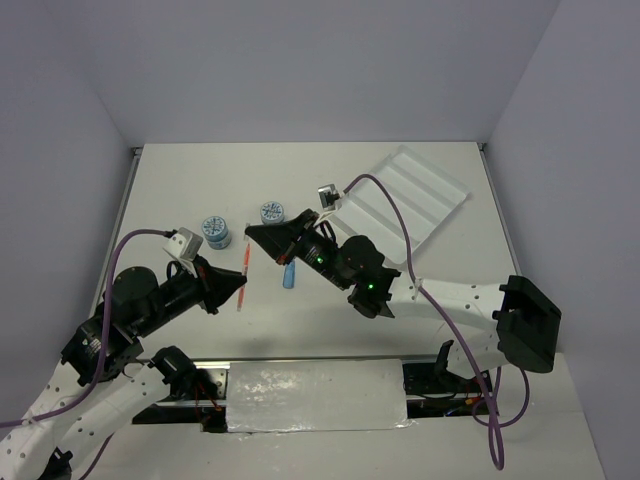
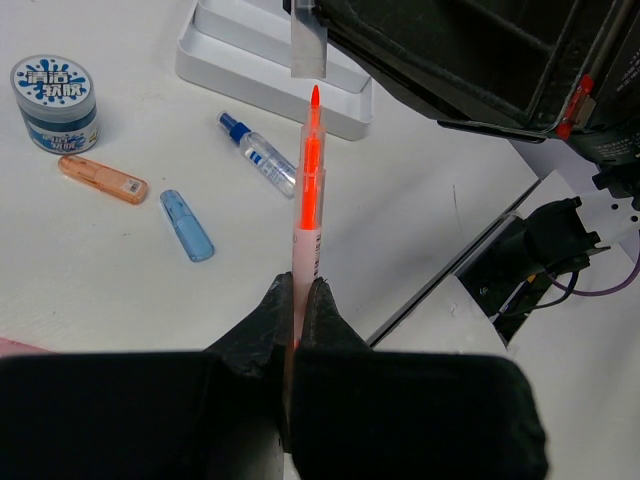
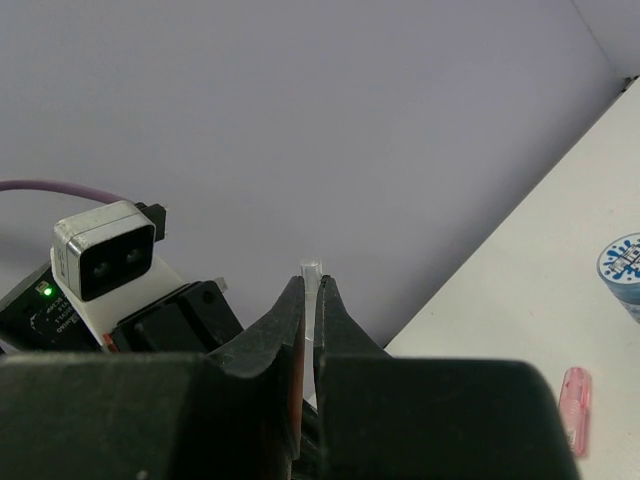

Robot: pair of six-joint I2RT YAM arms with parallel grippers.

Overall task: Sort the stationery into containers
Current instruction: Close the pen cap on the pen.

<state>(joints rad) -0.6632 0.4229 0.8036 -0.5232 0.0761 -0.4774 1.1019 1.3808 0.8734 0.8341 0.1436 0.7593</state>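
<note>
My left gripper [image 1: 240, 284] [image 2: 300, 290] is shut on a thin orange pen [image 2: 310, 190] and holds it above the table, bare orange tip pointing away. My right gripper [image 1: 250, 233] [image 3: 310, 285] is shut on a small clear tube [image 3: 312, 270], which looks like the pen's cap [image 2: 307, 45], just beyond the pen's tip. On the table lie two blue-patterned tubs [image 1: 215, 231] [image 1: 272, 212], a blue capsule [image 2: 187, 225], an orange capsule [image 2: 102, 180], a pink capsule [image 3: 574, 395] and a blue-capped clear bottle [image 2: 258, 152]. The white divided tray [image 1: 400, 200] sits at the far right.
The two arms meet over the middle of the table, the right arm reaching across from the right. The table's near edge and a foil-covered panel [image 1: 315, 395] lie below the grippers. Grey walls enclose the table on three sides.
</note>
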